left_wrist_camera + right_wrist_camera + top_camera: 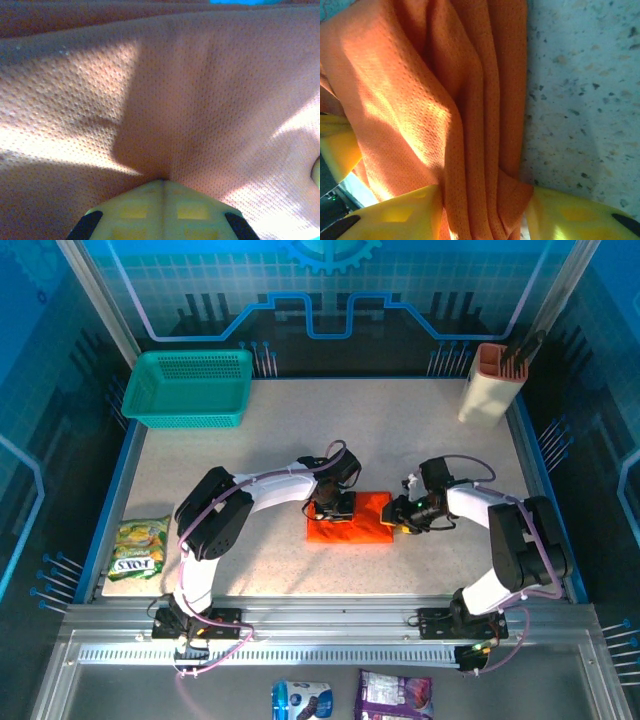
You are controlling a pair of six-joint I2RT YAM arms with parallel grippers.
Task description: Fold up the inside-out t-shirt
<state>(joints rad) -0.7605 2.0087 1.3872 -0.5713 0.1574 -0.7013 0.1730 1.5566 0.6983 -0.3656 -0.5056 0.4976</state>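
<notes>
Speckled pale tabletop (250,450) spreads out from my two bases. Toward its middle lies the inside-out t-shirt (365,527), folded into a small orange block, with both my pincers on it. My left pincer (162,184) presses down on its left half, fingers closed tight, and a pucker of cloth seems nipped between the tips. My right pincer (482,210) stands partly open astride the folded right edge, the folds loose between its fingers. Far left sits a teal basket (185,420).

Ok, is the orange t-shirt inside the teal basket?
No, the t-shirt lies on the table, apart from the basket at the far-left corner.
</notes>
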